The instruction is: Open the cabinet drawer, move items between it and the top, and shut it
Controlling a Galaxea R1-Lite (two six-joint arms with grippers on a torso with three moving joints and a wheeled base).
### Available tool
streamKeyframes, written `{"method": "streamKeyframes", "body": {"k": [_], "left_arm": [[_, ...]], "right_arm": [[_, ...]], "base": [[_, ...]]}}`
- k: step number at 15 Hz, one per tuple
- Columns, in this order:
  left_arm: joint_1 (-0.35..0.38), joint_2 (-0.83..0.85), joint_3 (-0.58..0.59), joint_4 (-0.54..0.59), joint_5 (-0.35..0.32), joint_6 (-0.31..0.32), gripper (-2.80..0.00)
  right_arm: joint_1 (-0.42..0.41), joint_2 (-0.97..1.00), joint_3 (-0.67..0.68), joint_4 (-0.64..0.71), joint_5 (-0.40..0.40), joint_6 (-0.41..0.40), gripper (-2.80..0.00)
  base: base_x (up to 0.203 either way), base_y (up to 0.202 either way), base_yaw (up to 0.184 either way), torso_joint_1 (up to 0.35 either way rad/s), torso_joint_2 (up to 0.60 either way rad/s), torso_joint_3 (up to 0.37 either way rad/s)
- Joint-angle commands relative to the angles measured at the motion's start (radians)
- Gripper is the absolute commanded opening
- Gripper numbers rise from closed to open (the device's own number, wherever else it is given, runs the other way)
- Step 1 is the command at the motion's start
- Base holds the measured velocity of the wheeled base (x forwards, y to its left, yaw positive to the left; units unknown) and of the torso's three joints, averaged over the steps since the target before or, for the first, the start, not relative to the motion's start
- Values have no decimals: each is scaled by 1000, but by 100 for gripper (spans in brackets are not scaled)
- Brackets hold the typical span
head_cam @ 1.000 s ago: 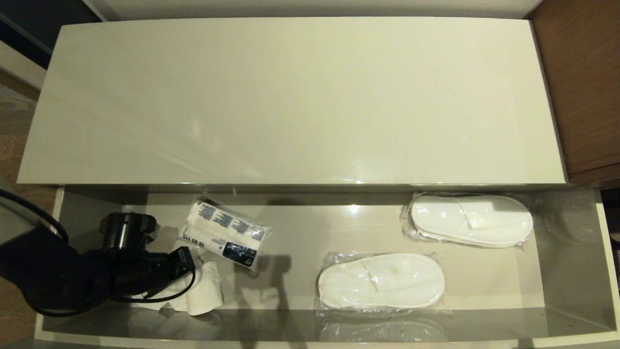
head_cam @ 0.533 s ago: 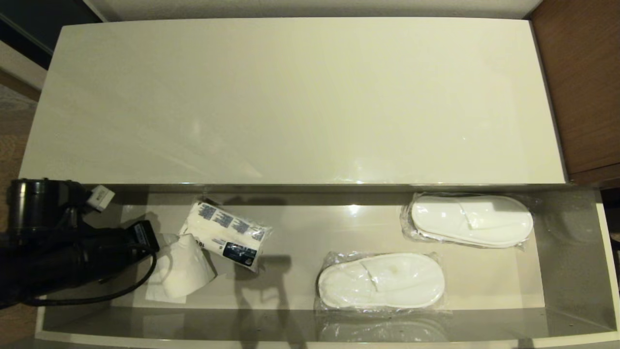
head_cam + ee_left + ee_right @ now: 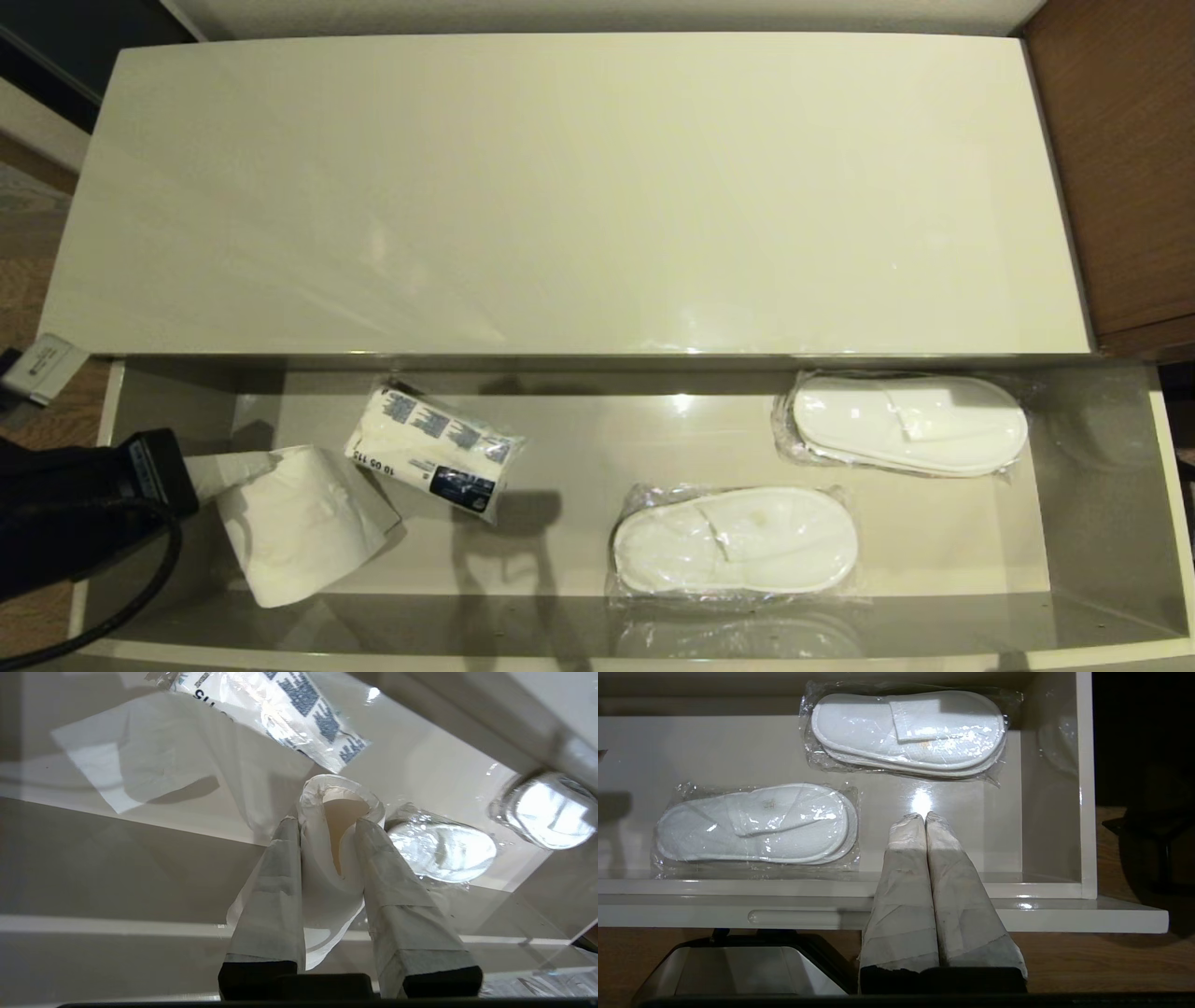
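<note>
The cabinet drawer [image 3: 1102,523] stands pulled out below the glossy cream top [image 3: 560,187], which is bare. My left gripper [image 3: 217,471] is over the drawer's left end, shut on the white paper roll [image 3: 289,523]. The roll hangs above the drawer floor. In the left wrist view the fingers [image 3: 280,872] pinch the paper roll [image 3: 322,891] by its wall, and my left gripper [image 3: 327,828] points down into the drawer. Two wrapped slipper pairs [image 3: 735,539] [image 3: 907,425] lie in the right half. My right gripper [image 3: 925,817] is shut and empty, parked before the drawer's front edge.
A clear-wrapped pack with blue print [image 3: 431,451] lies on the drawer floor beside the roll. Brown wooden furniture [image 3: 1120,168] borders the cabinet on the right. Wood floor [image 3: 28,280] shows at the left. Part of my base [image 3: 738,966] sits under the drawer front.
The left arm has drawn back to the left and risen, lifting the paper roll off the drawer floor. The right gripper and the slippers have stayed put.
</note>
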Motion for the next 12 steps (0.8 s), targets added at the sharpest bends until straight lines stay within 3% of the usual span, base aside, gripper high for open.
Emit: {"method": "streamKeyframes", "body": {"k": [1,3,12], "left_arm": [[1,-62,-16,20,-6,-4,-280],[3,-94,-77,86,-36,-4,-280],[12,-16,-283,108,-32,0,-280]], "right_arm": [[2,1,1,-1,0,0,-280],[2,1,0,-1,0,0,-280],[0,1,0,-1,0,0,-280]], "base": [[0,0,0,0,0,0],[0,0,0,0,0,0],[0,0,0,0,0,0]]}}
